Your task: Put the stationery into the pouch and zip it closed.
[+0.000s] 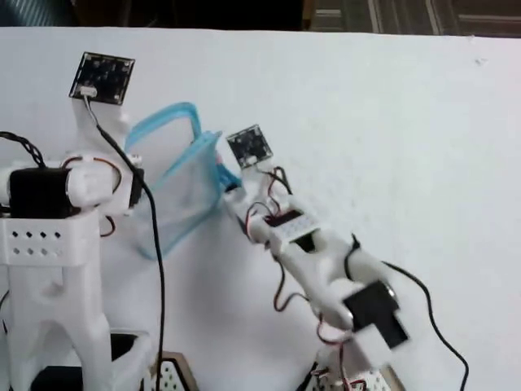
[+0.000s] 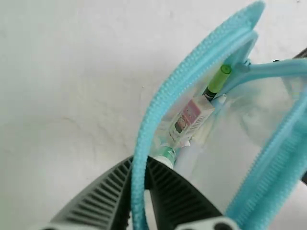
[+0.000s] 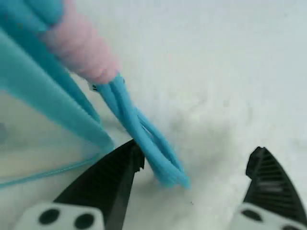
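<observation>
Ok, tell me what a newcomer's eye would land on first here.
The clear pouch with its light blue zipper stands open on the white table, left of centre in the high view, with stationery visible inside. The left gripper pinches the zipper edge, while the right gripper is open around the blue pull cord.

White matte table top runs wide here, with a dark strip past its far edge. Sitting on it is the clear plastic pouch with light-blue zipper trim, mouth gaping. Two white arm bases stand at the near edge, one at and the other at, well apart.
</observation>
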